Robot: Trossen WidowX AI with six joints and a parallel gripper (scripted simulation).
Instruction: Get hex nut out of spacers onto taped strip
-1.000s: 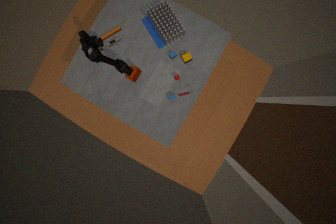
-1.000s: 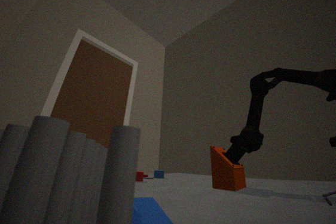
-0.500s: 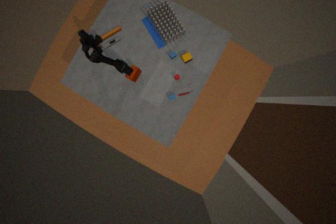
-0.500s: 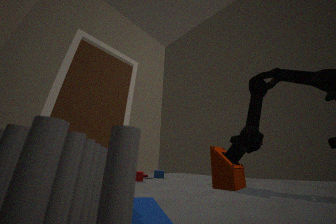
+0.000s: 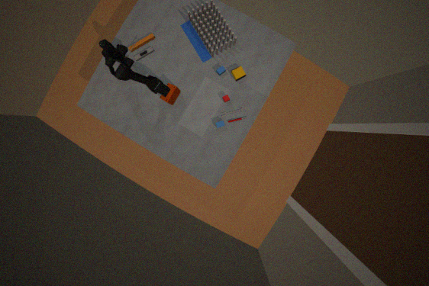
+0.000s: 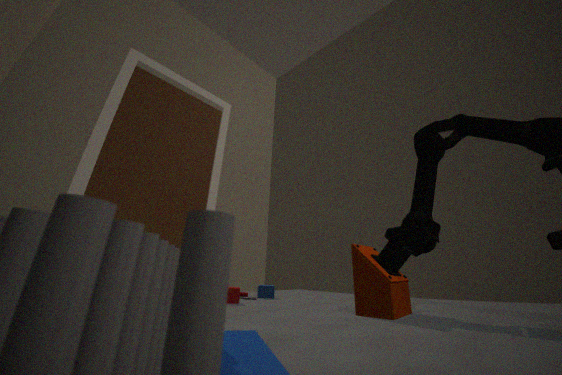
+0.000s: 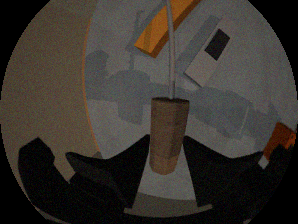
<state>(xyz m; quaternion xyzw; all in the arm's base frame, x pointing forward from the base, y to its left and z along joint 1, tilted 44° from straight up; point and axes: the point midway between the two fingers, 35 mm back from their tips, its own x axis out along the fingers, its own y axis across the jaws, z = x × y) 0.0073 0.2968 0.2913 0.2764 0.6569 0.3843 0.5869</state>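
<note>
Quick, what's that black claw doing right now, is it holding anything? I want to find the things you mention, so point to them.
Gripper (image 7: 166, 139): closed on the brown handle (image 7: 169, 135) of a thin-rodded tool.

Grey cylindrical spacers (image 5: 214, 28) (image 6: 199, 293) stand upright in close rows. The flat blue strip (image 5: 195, 41) (image 6: 250, 353) lies along their edge. The tool (image 7: 169, 136) has a brown handle and 1 thin grey rod.

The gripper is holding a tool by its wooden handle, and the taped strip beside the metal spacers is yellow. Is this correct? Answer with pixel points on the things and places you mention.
Not quite: the strip (image 5: 195, 41) (image 6: 250, 353) beside the spacers (image 5: 212, 29) (image 6: 200, 283) is blue, as the top view shows. The gripper (image 7: 166, 139) does hold a tool by its wooden handle (image 7: 169, 132).
</note>
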